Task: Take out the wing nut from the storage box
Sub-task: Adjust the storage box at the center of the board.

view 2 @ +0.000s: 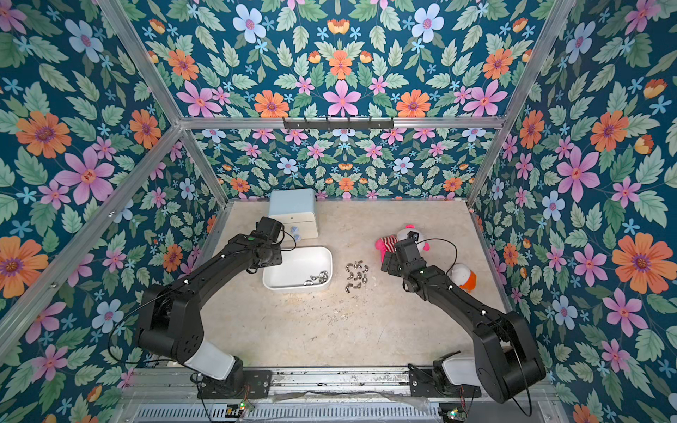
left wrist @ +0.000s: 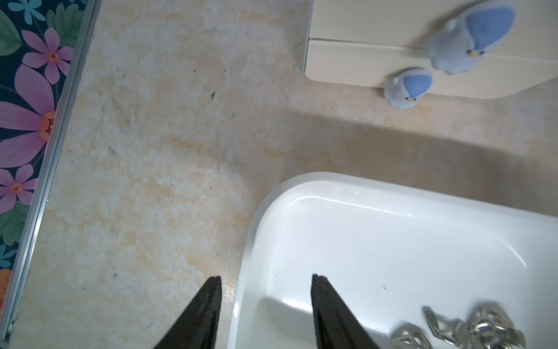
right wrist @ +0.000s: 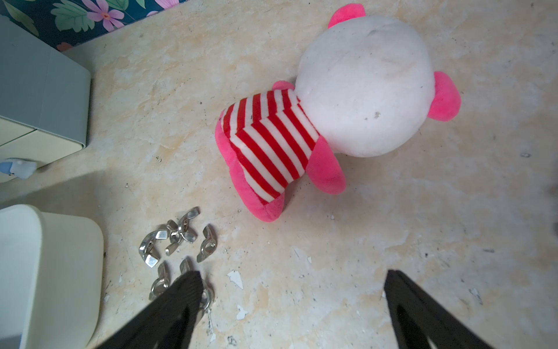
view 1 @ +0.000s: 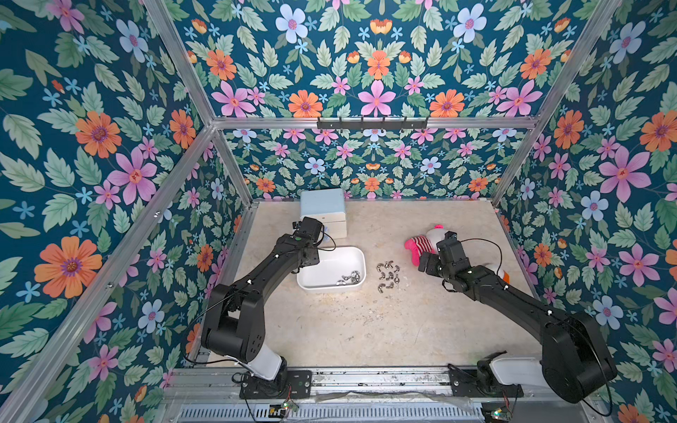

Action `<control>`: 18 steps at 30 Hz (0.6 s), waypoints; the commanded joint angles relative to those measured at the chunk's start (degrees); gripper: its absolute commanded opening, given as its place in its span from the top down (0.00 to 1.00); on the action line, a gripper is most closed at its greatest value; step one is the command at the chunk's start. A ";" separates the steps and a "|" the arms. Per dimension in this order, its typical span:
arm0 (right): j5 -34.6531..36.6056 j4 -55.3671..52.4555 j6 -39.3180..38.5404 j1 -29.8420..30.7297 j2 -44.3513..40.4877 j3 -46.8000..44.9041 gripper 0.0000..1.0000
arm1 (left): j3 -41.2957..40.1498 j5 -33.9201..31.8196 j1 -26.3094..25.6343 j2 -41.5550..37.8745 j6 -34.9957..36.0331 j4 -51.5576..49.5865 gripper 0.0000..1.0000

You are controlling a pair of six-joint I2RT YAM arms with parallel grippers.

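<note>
The white storage box (view 1: 331, 264) is seen left of centre in both top views, on the mottled beige table (view 1: 366, 329); a few wing nuts (view 1: 350, 279) are bunched inside at its lower right corner; a loose cluster (view 1: 389, 275) of the same nuts lies on the table just to its right. The left gripper (left wrist: 266, 278) is held released above the box's upper left corner (one finger over the box, one over the table, nothing between them); the right gripper (right wrist: 293, 273) is spread wide and empty, near the cluster and a striped pink plush toy (right wrist: 332, 121).
</note>
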 commanded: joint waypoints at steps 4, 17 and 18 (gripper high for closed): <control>0.27 0.36 -0.35 0.01 0.08 0.71 0.01 | -4.11 -0.55 1.43 -1.35 -0.87 1.40 0.46; -0.08 -0.12 -0.87 0.08 0.35 1.89 0.01 | -9.78 1.75 3.79 1.17 -2.64 7.37 0.63; -0.20 -0.21 -0.87 0.10 0.43 1.89 0.01 | -10.04 1.89 3.92 1.01 -2.86 7.53 0.65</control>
